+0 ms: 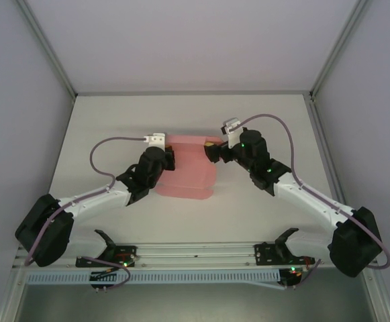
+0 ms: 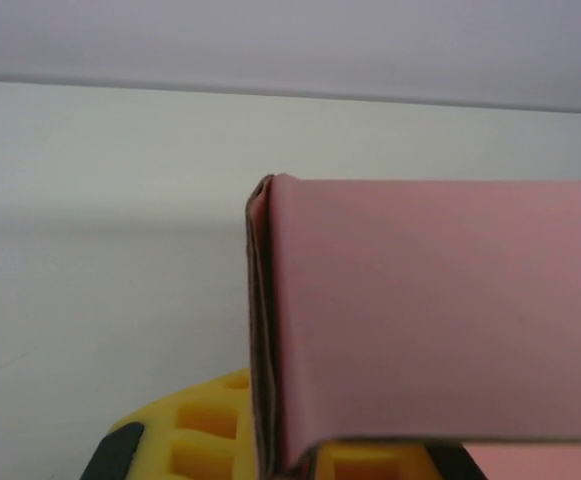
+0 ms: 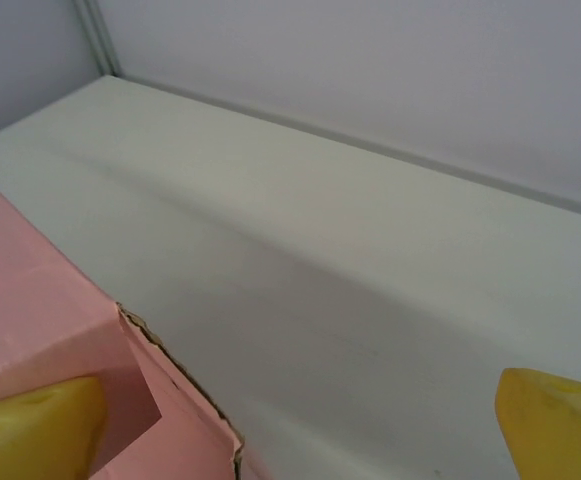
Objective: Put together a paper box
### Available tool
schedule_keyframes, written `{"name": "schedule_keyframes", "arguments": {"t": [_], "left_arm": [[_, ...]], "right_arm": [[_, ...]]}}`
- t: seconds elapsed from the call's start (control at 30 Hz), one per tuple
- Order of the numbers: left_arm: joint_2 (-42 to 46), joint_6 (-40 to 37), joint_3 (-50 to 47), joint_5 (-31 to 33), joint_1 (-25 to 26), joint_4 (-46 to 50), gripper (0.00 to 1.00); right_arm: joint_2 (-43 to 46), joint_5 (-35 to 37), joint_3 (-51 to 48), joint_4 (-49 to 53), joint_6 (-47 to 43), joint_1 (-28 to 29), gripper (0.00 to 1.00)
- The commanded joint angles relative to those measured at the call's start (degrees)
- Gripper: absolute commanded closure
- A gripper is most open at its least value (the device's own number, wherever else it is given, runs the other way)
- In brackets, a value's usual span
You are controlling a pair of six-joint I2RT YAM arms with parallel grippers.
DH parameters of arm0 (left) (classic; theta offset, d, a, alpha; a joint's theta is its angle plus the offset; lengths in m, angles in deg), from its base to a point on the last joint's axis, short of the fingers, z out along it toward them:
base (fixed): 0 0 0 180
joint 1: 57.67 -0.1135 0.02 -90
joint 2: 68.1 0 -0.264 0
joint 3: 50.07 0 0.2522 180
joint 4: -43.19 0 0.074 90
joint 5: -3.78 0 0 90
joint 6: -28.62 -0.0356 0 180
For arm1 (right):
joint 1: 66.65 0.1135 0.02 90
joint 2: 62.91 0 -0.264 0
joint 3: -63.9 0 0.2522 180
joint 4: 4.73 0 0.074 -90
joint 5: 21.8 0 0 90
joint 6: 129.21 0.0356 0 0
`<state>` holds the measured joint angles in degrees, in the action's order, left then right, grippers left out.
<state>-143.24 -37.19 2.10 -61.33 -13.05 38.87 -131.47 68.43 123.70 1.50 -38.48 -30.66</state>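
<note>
Boxes counted: we see one paper box (image 1: 189, 176), pink and partly folded, with a raised panel at its far side and a flatter part toward the arms.
Where it is: held up above the table (image 1: 268, 215), near its middle, between the two grippers.
Grippers counted: two, one per arm.
Left gripper (image 1: 171, 158): at the box's left edge. In its wrist view a folded pink corner stands in front of a yellow pad (image 2: 205, 432), and the jaws are closed on it.
Right gripper (image 1: 213, 151): at the box's far right corner, jaws spread wide.
Fingertips counted: we see two yellow fingertips (image 3: 555, 420) in the right wrist view, well apart. One overlaps the pink card beside a ragged edge (image 3: 175, 375).
</note>
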Motion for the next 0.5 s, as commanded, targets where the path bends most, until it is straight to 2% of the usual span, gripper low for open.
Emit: {"name": "schedule_keyframes", "arguments": {"t": [0.0,0.07,0.2,0.27,0.37,0.47], "left_arm": [[-0.3,1.9,0.4,-3.0,0.3,-2.6,1.00],[-0.5,2.6,0.3,-4.7,0.3,-3.8,1.00],[-0.9,4.5,-0.2,-7.1,0.4,-5.6,1.00],[-1.1,5.3,-0.3,-7.4,0.3,-5.9,1.00],[-1.0,6.4,-0.1,-6.3,0.3,-5.4,1.00],[-0.5,6.4,0.0,-4.4,0.2,-3.9,1.00]], "right_arm": [[-1.2,-8.6,-1.7,-10.6,3.1,0.1,0.00],[-1.6,-8.4,-3.6,-17.0,6.5,0.1,0.00],[-1.8,-2.8,-9.9,-34.1,15.5,0.1,0.00],[-1.4,-1.3,-11.8,-37.9,16.8,0.1,0.00],[1.9,-0.6,-12.7,-33.8,16.2,0.1,0.00],[7.6,2.5,-12.1,-20.6,14.9,0.1,0.00]]}}
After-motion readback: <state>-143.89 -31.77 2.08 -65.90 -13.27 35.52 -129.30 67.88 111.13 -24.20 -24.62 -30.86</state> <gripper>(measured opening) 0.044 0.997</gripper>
